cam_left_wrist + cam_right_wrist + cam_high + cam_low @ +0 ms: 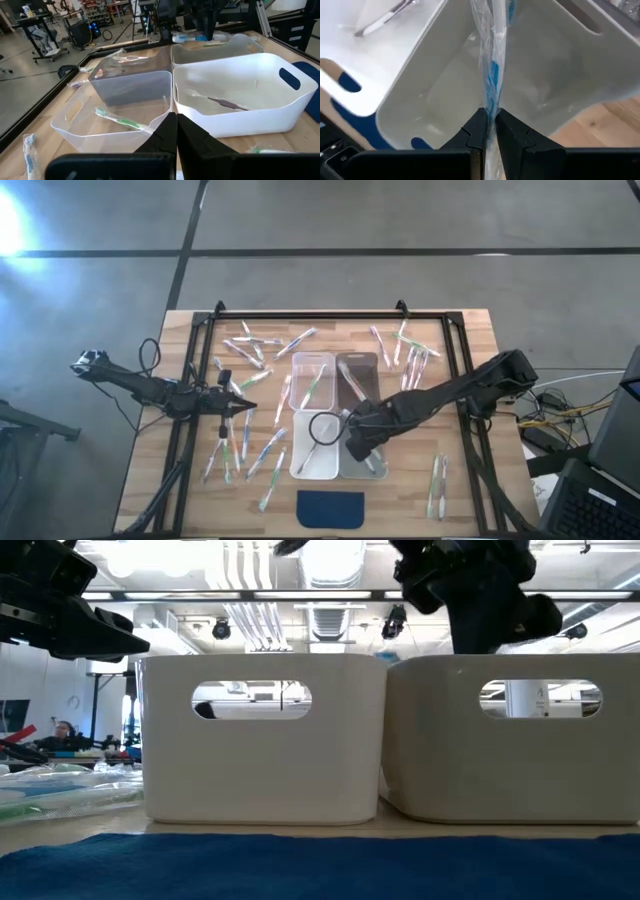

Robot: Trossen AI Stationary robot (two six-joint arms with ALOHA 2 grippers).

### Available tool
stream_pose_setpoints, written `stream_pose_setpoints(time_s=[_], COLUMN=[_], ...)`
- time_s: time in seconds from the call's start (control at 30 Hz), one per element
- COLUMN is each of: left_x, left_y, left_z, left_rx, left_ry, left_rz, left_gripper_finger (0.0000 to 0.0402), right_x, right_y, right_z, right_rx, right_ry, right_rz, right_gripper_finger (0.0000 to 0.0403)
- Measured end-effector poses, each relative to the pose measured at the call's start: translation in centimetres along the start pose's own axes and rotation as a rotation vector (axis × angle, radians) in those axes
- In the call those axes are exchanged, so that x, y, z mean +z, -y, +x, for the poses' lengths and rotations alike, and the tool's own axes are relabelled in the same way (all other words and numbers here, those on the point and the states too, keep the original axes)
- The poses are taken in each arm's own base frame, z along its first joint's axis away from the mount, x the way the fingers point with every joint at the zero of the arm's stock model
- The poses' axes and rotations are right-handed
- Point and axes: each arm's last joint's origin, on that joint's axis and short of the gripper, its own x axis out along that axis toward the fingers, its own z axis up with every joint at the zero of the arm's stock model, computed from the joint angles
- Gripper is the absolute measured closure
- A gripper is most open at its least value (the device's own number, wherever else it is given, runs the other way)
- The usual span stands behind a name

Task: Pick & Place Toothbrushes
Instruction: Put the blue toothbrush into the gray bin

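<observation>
**Blue brush pinched over the near right bin**

My right gripper (490, 125) is closed down on a wrapped toothbrush with a blue accent (492, 75); the two dark fingers meet on it and the brush lies crosswise between them, sticking out on both sides. In the high view that gripper (352, 442) hangs over the cluster of four bins, above the near right bin (445, 95), whose open cavity lies directly under the brush. That is the relation my release depends on, I judge: the brush is held roughly level over the bin's interior, so it should fall inside if I let go here, provided the tip clears the wall.

My left gripper (176, 131) is pinched shut and holds nothing. It waits left of the bins (240, 408), pointing toward them across the table (470, 330), among the loose toothbrushes (268, 448) scattered on that side. More lie at the far edge and on the right. A green-accented brush (120, 120) already rests in the clear bin (75, 127) nearest my left fingers, and a darker one (227, 103) lies in the white bin (280, 107) beside it.

The left arm is nearer the largest scatter; the right is the one loaded.
</observation>
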Motion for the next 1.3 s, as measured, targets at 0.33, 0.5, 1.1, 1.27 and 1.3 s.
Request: stream_pose_setpoints(time_s=[0.33, 0.5, 1.1, 1.27, 1.3], left_x=[0.0, 0.0, 0.0, 0.0, 0.0], left_y=[0.0, 0.0, 0.0, 0.0, 0.0], left_z=[0.0, 0.0, 0.0, 0.0, 0.0], left_rx=[-0.001, -0.001, -0.001, 0.0, 0.0], left_ry=[-0.001, -0.001, -0.001, 0.0, -0.001], left_rz=[0.001, 0.001, 0.0, 0.001, 0.001], left_gripper_finger=[0.0396, 0.0396, 0.0396, 0.0396, 0.0396], right_x=[0.2, 0.3, 0.8, 1.0, 1.0], right_y=[-0.1, -0.2, -0.4, -0.3, -0.3], right_z=[2.5, 3.8, 6.4, 7.6, 7.8], right_rx=[-0.052, -0.076, -0.077, -0.083, -0.084], right_ry=[-0.068, -0.102, -0.159, -0.194, -0.201], right_rz=[-0.019, -0.014, -0.027, -0.036, -0.038], right_gripper_finger=[0.0375, 0.0375, 0.0375, 0.0375, 0.0374])
